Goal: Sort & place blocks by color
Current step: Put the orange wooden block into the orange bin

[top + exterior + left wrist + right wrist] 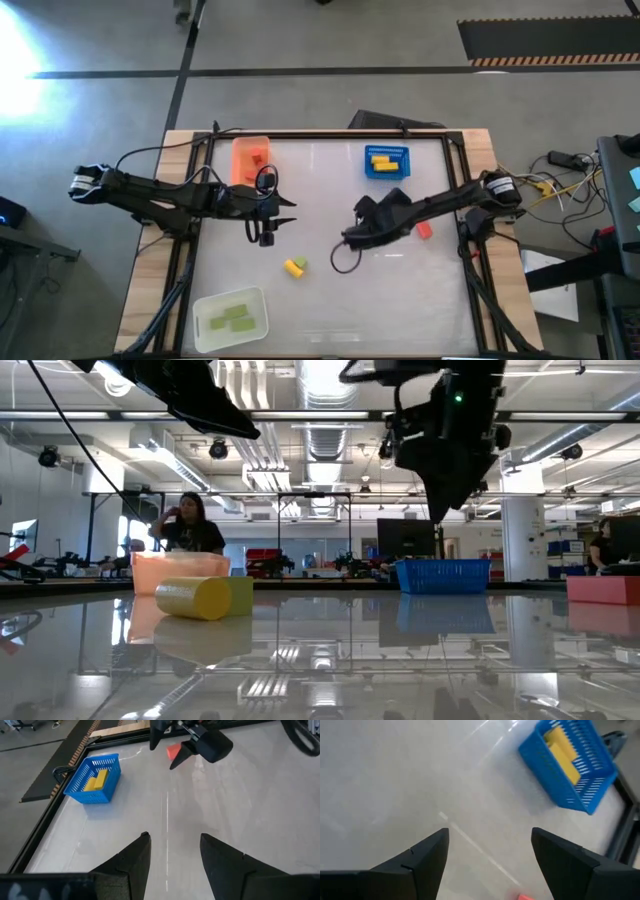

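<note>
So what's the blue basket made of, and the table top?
The blue basket looks like moulded plastic: one even blue, with thin slats you can see through. The table top looks like a smooth, glossy white sheet, since the low view shows things mirrored in it; which material it is I can't tell.

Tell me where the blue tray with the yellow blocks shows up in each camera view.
High view: blue tray at the table's far edge, right of centre.
Low view: right of centre, on the far side.
Left wrist view: upper left.
Right wrist view: upper right.
Shared landmark: the loose red block nearby.
</note>
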You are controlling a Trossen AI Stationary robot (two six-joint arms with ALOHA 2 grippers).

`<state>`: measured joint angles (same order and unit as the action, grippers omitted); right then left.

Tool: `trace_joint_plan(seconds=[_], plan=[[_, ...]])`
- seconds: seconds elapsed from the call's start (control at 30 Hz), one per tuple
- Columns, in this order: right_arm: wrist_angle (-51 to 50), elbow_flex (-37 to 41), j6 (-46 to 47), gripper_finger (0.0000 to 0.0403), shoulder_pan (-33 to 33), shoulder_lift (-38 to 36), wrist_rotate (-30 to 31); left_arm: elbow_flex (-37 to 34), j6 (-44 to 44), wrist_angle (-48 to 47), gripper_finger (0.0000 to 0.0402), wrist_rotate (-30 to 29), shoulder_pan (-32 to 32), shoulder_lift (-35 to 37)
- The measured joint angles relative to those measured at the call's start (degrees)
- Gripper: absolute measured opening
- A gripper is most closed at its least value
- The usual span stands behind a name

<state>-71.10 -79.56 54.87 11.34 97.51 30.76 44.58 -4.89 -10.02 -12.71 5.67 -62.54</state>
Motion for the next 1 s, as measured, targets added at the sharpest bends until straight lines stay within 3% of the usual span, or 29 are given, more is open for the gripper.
trace_joint_plan(seconds=[0.2,0.63,1.0], plan=[[-0.6,5.8,5.7,0.0274,2.0,0.0,1.3,0.0,0.0,0.0,0.0154,0.0,0.0,0.0],[-1.2,18.9,13.7,0.0274,1.9,0.0,-12.9,0.0,0.2,0.0,0.0154,0.0,0.0,-0.1],[-0.4,24.9,15.2,0.0274,1.9,-3.4,-14.2,0.0,0.2,0.0,0.0154,0.0,0.0,-0.1]])
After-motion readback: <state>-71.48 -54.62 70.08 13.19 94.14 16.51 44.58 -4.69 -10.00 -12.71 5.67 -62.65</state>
